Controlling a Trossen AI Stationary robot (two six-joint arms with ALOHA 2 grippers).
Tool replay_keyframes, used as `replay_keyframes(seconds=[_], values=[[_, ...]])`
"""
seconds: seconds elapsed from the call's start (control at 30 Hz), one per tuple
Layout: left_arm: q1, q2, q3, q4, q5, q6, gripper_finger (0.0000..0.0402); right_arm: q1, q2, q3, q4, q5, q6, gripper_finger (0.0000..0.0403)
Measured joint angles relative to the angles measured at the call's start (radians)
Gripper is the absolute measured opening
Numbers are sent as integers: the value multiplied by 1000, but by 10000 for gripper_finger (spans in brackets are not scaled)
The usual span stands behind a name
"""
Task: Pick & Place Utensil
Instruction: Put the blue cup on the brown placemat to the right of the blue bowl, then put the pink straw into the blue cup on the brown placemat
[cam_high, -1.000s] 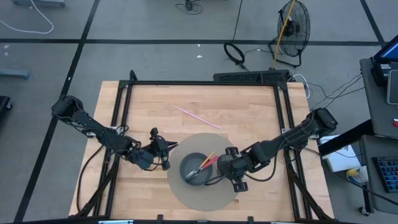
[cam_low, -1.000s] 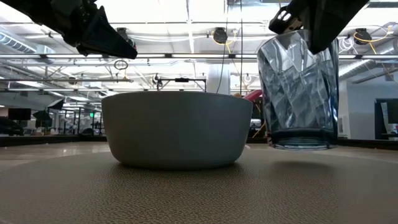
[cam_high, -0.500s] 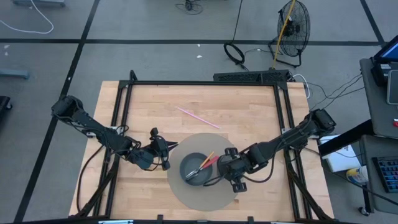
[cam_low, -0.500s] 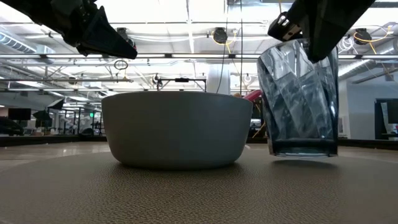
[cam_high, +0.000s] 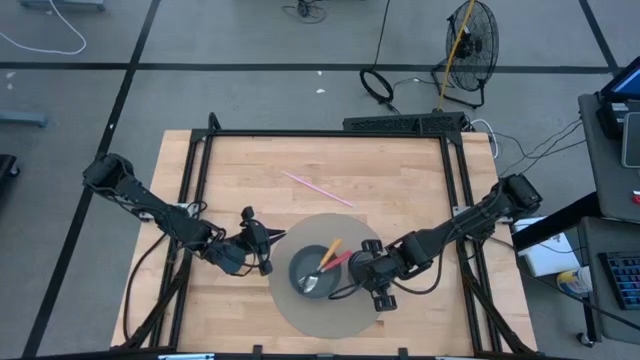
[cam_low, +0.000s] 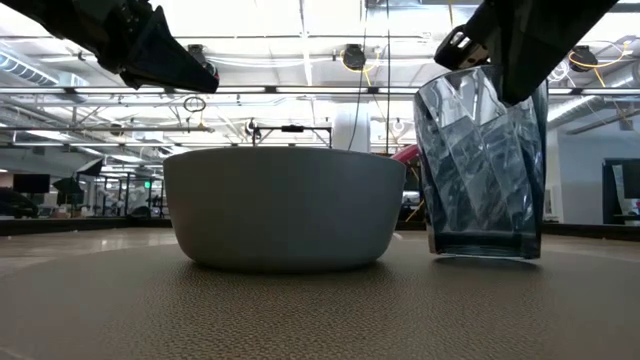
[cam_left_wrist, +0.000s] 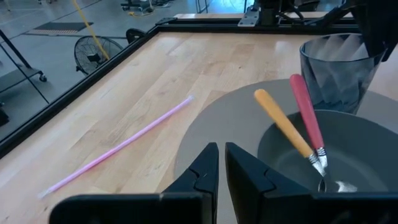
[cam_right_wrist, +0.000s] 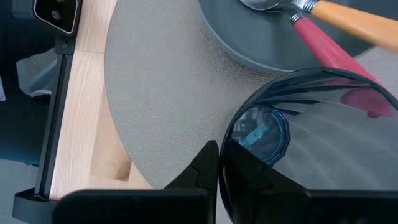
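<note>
A grey bowl (cam_high: 303, 268) (cam_low: 285, 210) stands on a round grey mat (cam_high: 320, 315). Two utensils, one orange-handled (cam_left_wrist: 283, 121) and one red-handled (cam_left_wrist: 306, 112), lie with their heads in the bowl and their handles on its rim. My right gripper (cam_high: 368, 266) (cam_right_wrist: 217, 149) is just right of the bowl, shut on a clear blue-tinted glass (cam_low: 485, 170). My left gripper (cam_high: 265, 250) (cam_left_wrist: 221, 155) hovers shut at the bowl's left side, above the mat's edge, touching nothing. My right gripper holds the glass by its rim (cam_right_wrist: 231, 138), one finger inside the glass and one outside, pinching the wall. The fingers (cam_low: 505, 50) come from above, slanting down. The glass stands nearly upright, its base (cam_low: 485, 252) down at the mat; whether it rests there I cannot tell.
A pink straw (cam_high: 318, 188) (cam_left_wrist: 118, 146) lies on the bare wood toward the far side of the table. A black frame (cam_high: 320, 133) runs around the tabletop. Open wood lies left and far of the mat.
My right gripper has moved down with the glass: in the low view the glass's base has dropped steadily from above the mat to the mat's surface. The gripper has stayed shut on the rim.
</note>
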Motion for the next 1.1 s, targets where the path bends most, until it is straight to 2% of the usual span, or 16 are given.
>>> replay_keyframes(seconds=[0.33, 0.7, 1.1], values=[[0, 0, 0, 0, -1, -2, 35, 0, -6, -3, 8, -4, 4, 13], [0, 0, 0, 0, -1, -5, 35, -1, -2, -8, 33, -56, 7, 83], [0, 0, 0, 0, -1, -7, 35, -1, -21, -6, 44, -55, 0, 105]])
